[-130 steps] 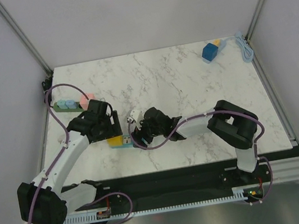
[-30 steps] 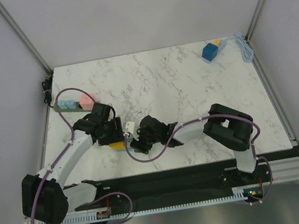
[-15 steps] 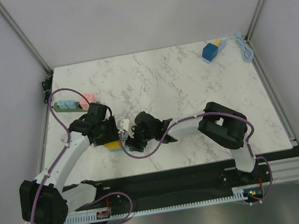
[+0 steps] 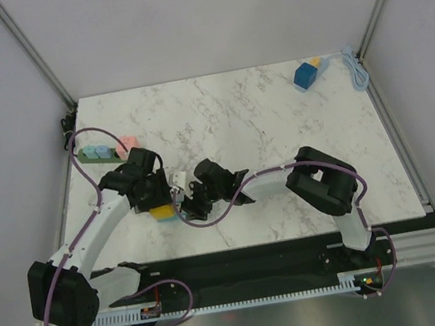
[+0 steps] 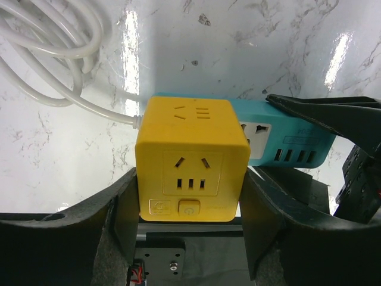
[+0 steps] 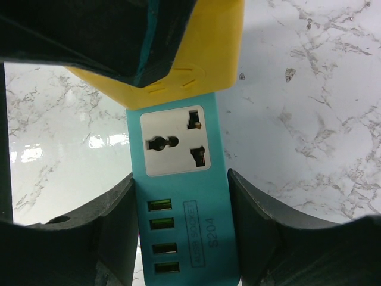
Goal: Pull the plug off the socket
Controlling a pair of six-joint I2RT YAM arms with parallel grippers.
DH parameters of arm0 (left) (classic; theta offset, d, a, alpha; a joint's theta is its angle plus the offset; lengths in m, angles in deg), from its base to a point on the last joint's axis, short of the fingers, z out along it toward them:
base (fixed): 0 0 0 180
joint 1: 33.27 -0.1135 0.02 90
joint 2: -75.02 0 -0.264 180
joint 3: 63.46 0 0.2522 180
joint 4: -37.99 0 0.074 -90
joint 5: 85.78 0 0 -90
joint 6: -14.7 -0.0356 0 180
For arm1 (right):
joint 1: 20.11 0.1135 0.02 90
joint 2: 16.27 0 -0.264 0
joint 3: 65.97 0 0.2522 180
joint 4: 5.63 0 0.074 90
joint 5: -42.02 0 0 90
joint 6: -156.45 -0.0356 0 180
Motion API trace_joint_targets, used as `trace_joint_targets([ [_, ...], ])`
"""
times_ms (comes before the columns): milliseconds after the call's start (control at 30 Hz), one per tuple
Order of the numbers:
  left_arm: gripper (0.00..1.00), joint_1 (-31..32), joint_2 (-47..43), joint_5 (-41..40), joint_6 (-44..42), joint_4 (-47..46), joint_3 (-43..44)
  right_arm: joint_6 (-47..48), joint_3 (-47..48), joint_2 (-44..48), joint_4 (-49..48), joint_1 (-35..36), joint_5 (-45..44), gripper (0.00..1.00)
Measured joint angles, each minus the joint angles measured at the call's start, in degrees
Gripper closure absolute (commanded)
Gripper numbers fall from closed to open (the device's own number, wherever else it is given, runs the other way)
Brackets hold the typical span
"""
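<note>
There is one yellow cube socket (image 5: 191, 158), one blue cube (image 4: 305, 74) and one teal adapter (image 6: 181, 202), which bears one universal outlet (image 6: 174, 140) and four USB ports (image 6: 159, 224). Cables number two: one white cable (image 5: 53, 47) and one light blue cable (image 4: 355, 67). One strip (image 4: 84, 159) carries three coloured blocks (image 4: 102, 152), two blue and one pink.

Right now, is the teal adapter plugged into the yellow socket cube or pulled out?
Plugged in: both wrist views show the teal adapter flush against the yellow socket cube, no gap between them.
</note>
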Motion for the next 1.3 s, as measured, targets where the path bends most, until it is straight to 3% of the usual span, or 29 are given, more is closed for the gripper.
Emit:
trace_joint_targets([
  [333,0.98,0.4,-0.4,0.5,0.3,-0.1,-0.2,-0.3,0.0,0.0,0.5,-0.5,1.3,1.0],
  [600,0.98,2.7,-9.1,0.2,-0.6,-2.0,-4.5,-0.7,0.1,-0.4,1.6,-0.6,2.2,1.0],
  [833,0.98,3.2,-11.0,0.3,-0.5,-2.2,-4.5,-1.5,0.2,-0.6,1.2,-0.5,2.1,1.0],
  [1300,0.98,3.7,-10.3,0.5,3.8,-0.7,-2.6,-2.9,0.5,-0.7,0.5,-0.5,-4.8,1.0],
])
